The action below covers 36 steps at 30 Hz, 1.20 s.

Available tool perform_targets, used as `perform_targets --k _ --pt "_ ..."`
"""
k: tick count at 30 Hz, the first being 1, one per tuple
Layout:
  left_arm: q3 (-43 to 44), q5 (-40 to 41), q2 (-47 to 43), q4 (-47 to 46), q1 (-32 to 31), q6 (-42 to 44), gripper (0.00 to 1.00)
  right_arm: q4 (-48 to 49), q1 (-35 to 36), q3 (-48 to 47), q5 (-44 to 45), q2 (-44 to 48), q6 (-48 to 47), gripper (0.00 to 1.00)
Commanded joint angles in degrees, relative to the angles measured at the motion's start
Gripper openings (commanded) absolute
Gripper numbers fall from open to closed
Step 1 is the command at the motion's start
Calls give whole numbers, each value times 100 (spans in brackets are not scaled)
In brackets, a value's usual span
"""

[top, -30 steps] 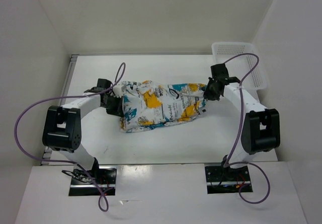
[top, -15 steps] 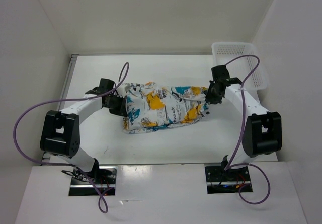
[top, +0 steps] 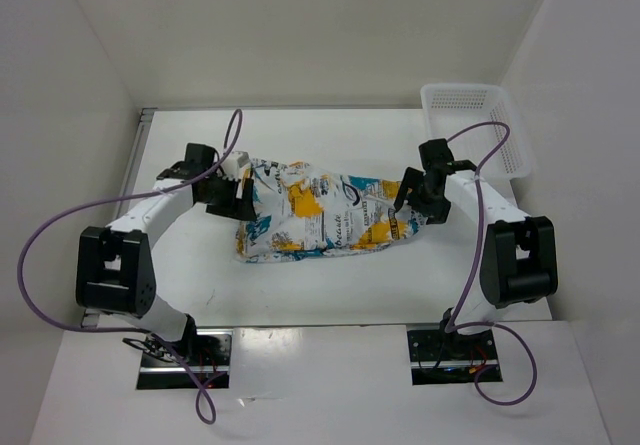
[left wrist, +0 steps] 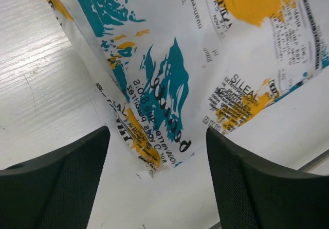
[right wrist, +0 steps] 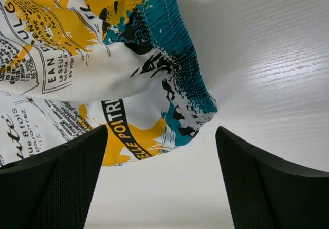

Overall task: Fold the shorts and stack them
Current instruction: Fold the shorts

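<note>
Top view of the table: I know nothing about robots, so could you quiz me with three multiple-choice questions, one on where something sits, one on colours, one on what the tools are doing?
1. Where is the white mesh basket?
A. Near left corner
B. Dead centre
C. Far right corner

2. Which colours blotch the white shorts?
A. Red and green
B. Teal and yellow-orange
C. Pink and purple

3. How are the left tool and right tool?
A. Both open, gripping nothing
B. Both clamped on fabric
C. One open, one shut

Answers:
1. C, the basket sits at the back right of the table.
2. B, both wrist views show those blotches.
3. A, each tool's fingers stand wide apart, with the shorts lying loose on the table.
</note>
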<state>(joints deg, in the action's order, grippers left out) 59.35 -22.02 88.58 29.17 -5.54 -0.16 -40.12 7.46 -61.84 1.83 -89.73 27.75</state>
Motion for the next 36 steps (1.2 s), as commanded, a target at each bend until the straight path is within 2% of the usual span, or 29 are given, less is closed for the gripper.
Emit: perform_targets --k 1,3,6,7,8,10,11,14,18,24,28,30,33,34,36 --pt "331 -224 -340 194 36 16 83 -101 -35 -55 186 52 11 87" --pt "331 -224 -411 274 36 16 73 -101 -35 -109 187 52 11 85" --pt "262 -328 -543 326 36 16 49 -101 -35 -161 187 52 11 83" --pt "122 -451 -543 326 36 16 35 -101 -35 -161 187 52 11 83" --pt "33 -452 -491 387 36 16 30 -101 -35 -161 134 0 11 83" --pt "-204 -636 -411 388 36 16 31 -101 -35 -161 73 0 11 83" --pt "-483 -706 -359 301 36 16 44 -49 -35 -161 72 0 11 83" --pt "-871 -865 -359 90 36 16 60 -49 -87 -161 72 -53 11 83" --pt "-934 -654 -306 -77 36 16 60 -49 -87 -214 20 -158 -41 83" --pt "-986 -980 177 -411 36 16 58 4 -87 -214 -33 -211 -41 83" --pt "-987 -980 379 -465 -26 16 48 4 -87 -162 -33 -211 -41 83" --pt "-987 -901 432 -465 -26 16 33 57 -87 -161 -33 -158 -41 83" --pt "-777 -621 258 -220 -26 16 8 57 -87 -161 19 -98 -41 67" --pt "-611 -532 187 -123 -26 16 0 57 -87 -161 81 -97 -41 55" --pt "-408 -391 -32 131 -26 16 0 -4 -87 -161 81 -44 -41 43"
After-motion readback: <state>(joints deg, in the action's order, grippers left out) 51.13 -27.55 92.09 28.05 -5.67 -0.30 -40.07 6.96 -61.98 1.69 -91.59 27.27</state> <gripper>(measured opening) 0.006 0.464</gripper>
